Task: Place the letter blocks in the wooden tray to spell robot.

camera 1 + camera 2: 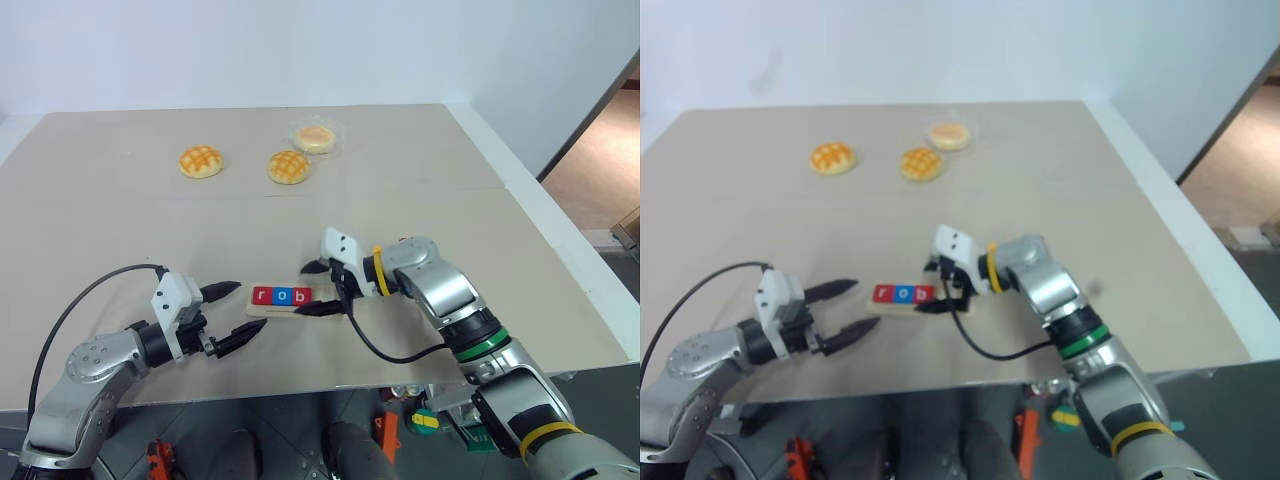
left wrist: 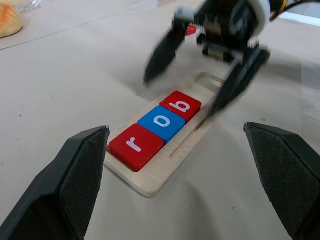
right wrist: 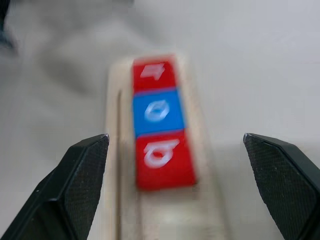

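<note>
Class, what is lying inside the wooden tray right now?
Three letter blocks in the wooden tray: red r, blue o, red b. The tray's remaining end looks bare; nothing covers it.

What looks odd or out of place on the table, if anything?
Nothing looks damaged or askew. The r, o and b letter blocks sit straight in the wooden tray. The three buns at the far side are unrelated to spelling.

The right black two-fingered end effector (image 1: 322,288) straddles the long pale wooden tray's (image 1: 262,310) seemingly empty right end; bare beige bench (image 1: 120,230) lies far behind.
</note>
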